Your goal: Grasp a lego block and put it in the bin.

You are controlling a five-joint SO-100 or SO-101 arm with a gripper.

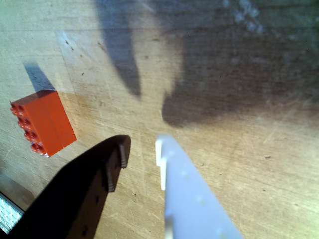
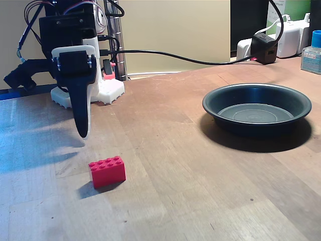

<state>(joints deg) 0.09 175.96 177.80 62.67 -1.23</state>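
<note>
The lego block point(image 2: 107, 170), a small red studded brick, lies on the wooden table near the front left in the fixed view. In the wrist view the lego block point(image 1: 42, 122) lies left of the fingers. My gripper point(image 2: 84, 131) points straight down, hovering just above the table behind and a little left of the brick. In the wrist view the gripper point(image 1: 142, 149) is open, with a black finger point(image 1: 112, 169) and a white finger point(image 1: 182, 184) and only bare wood between them. The bin point(image 2: 220, 108), a shallow dark round pan, sits far right.
The white robot base point(image 2: 108, 90) stands at the back left, with cables running right to a black adapter point(image 2: 263, 46) and a white charger point(image 2: 291, 35). A bottle with a blue cap point(image 2: 312, 50) stands at the far right. Bare wood separates brick and bin.
</note>
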